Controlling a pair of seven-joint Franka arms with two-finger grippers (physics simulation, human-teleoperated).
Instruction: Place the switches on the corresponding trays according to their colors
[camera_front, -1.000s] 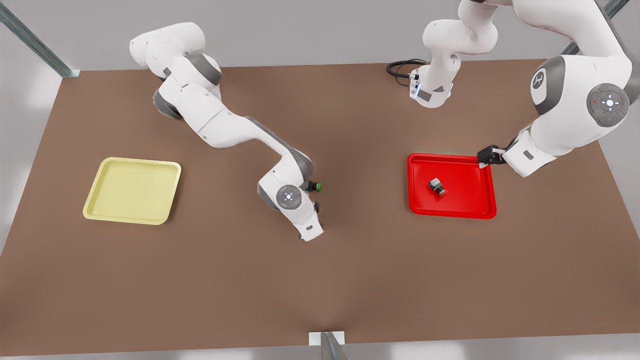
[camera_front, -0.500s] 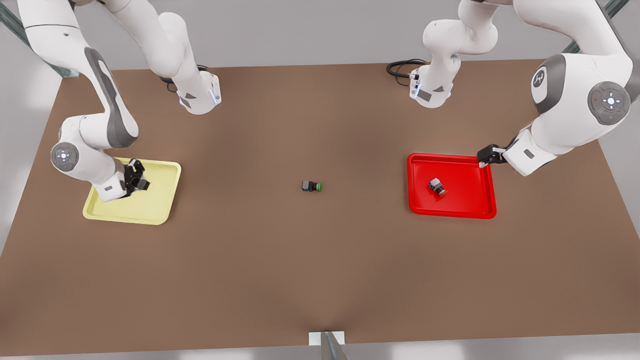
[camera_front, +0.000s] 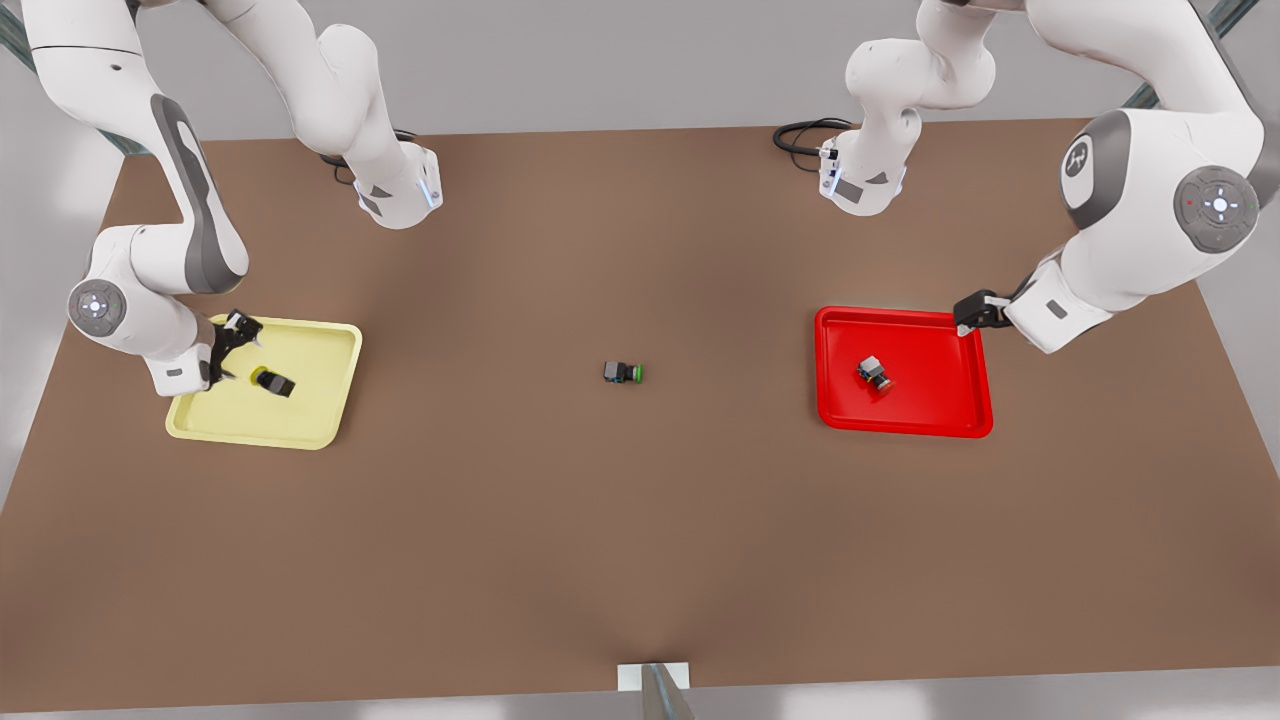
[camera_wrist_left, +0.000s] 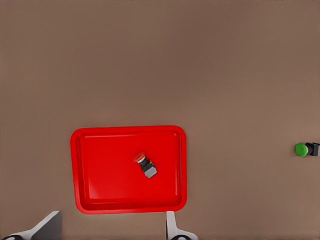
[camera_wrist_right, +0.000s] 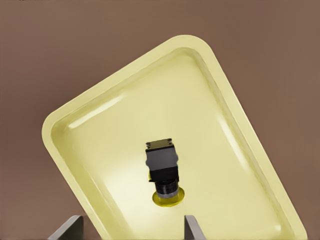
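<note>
I find the right gripper (camera_front: 238, 338) spread, the yellow switch (camera_front: 271, 381) lying free at its four o'clock in the yellow tray (camera_front: 300, 425); the left gripper (camera_front: 972, 312) is spread too.

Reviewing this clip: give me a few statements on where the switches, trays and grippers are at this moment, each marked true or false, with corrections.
1. The yellow-capped switch lies inside the yellow tray. True.
2. The right gripper grips the yellow-capped switch. False: its jaws are open, and the switch lies free in the tray beside it.
3. The red-capped switch lies in the red tray. True.
4. The green-capped switch sits in the red tray. False: it lies on the bare table between the two trays.
5. The left gripper is at the red tray's far corner, at the front view's right. True.
6. The left gripper's jaws are shut on the red-capped switch. False: they are open and the switch lies apart from them.
</note>
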